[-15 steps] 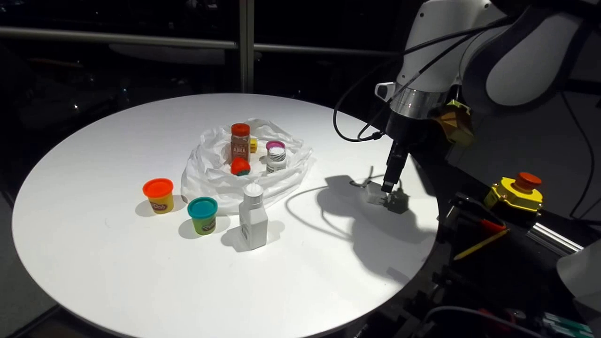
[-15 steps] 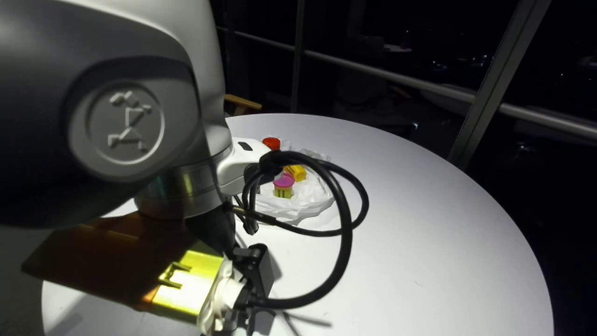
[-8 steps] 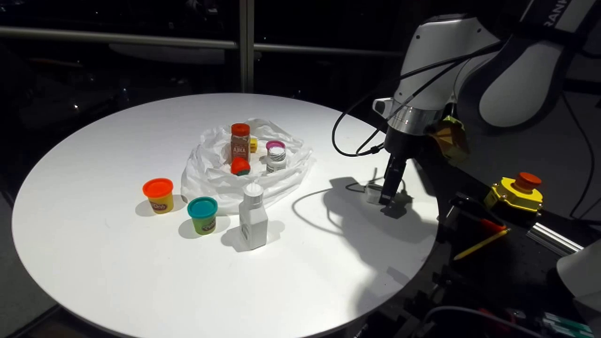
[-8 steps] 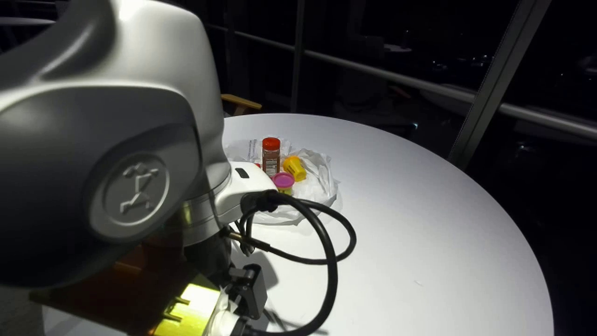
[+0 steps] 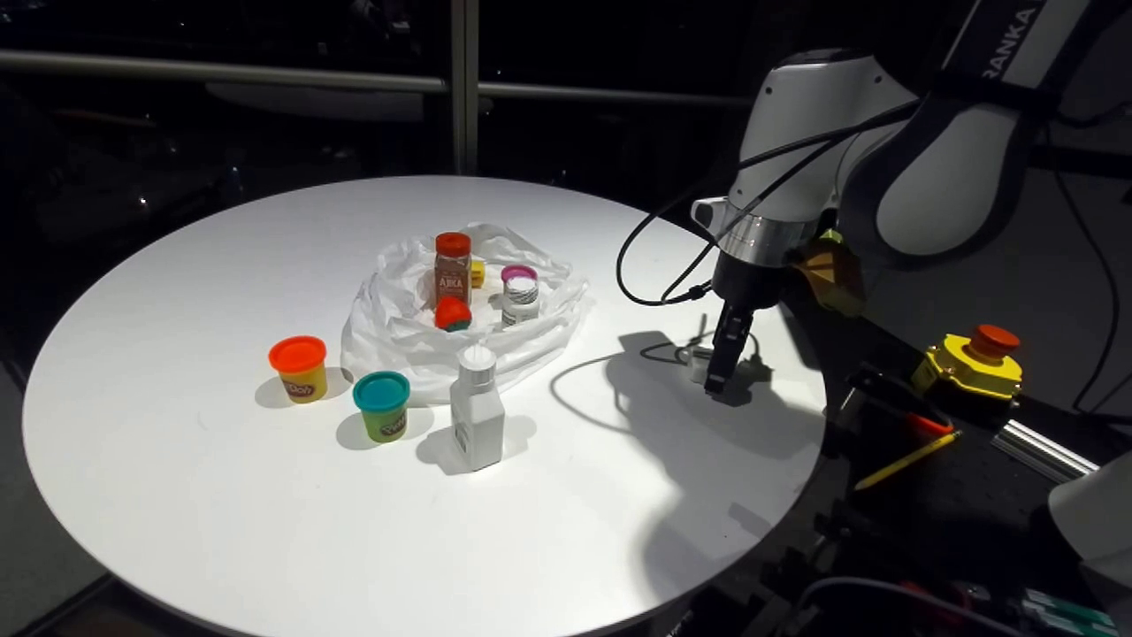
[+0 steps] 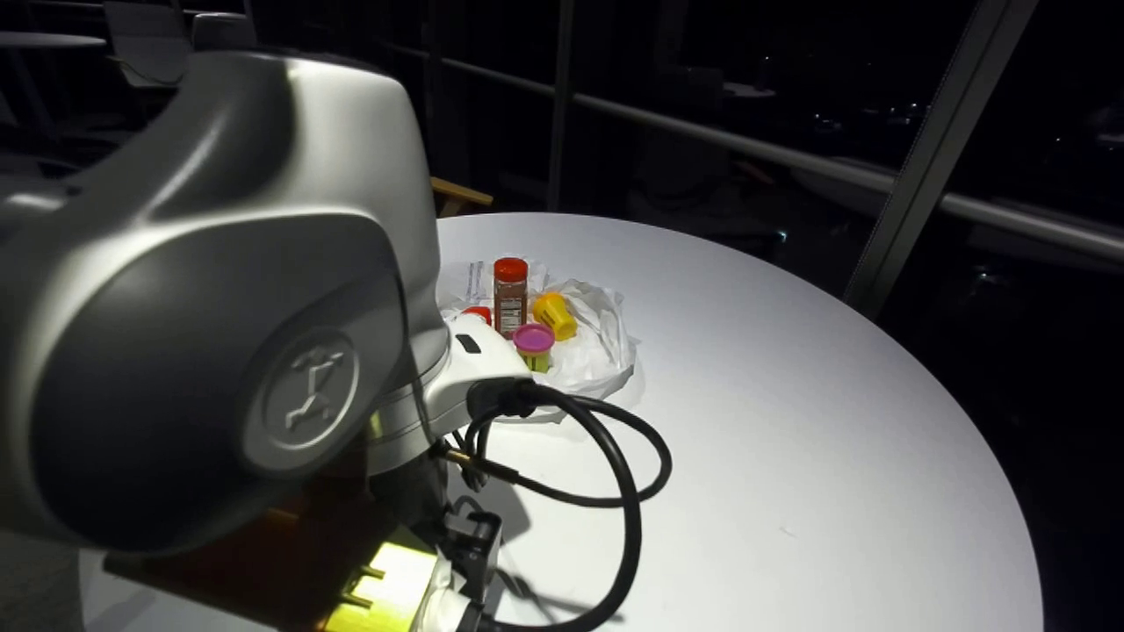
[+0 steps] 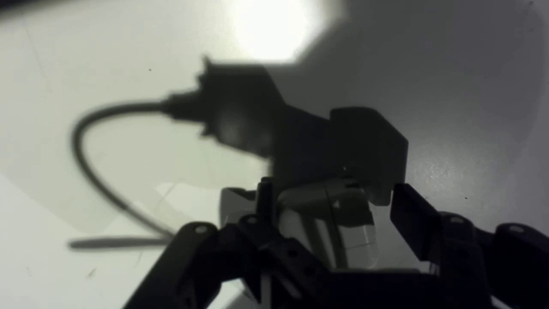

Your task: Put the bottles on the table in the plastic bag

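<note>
Listing as done, in bag [image 5: 382,347]: jar [image 5: 453,276], purple pot [image 6: 534,342], yellow pot [image 6: 555,316], small bottle [image 5: 520,307]; left on desk [image 5: 265,522]: orange pot [image 5: 299,367], teal pot [image 5: 384,407], tall bottle [image 5: 478,420], pale container [image 7: 339,227] inside part-spread hand [image 7: 332,195], apparently ungripped.

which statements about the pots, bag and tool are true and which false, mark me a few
The yellow pot and red-capped jar are in the plastic bag. True.
The yellow pot stands upright. False: it is tilted.
The tool is away from the bag. True.
The teal-lidded pot stands on the table, outside the bag. True.
The tool grips the teal-lidded pot. False: the two are apart.
The red-capped jar lies on its side. False: it stands upright.
</note>
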### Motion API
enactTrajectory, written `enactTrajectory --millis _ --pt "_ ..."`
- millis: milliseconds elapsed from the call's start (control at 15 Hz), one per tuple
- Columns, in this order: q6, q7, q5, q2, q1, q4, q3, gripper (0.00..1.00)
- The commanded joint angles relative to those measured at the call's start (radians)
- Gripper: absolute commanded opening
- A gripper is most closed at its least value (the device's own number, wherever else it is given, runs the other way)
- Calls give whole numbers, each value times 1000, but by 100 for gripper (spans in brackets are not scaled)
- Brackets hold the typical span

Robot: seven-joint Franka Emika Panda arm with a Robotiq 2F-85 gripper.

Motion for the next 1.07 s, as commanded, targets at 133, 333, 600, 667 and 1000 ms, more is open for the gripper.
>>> enactTrajectory --millis 133,333,600,667,1000 --pt "7 26 -28 23 89 58 -87 28" --pt "-39 59 -44 -51 177 73 -176 26" --pt "-142 83 46 -158 238 132 -166 26" --pt "-177 92 73 -169 232 166 -135 26" --pt "-265 123 225 -82 201 410 3 26"
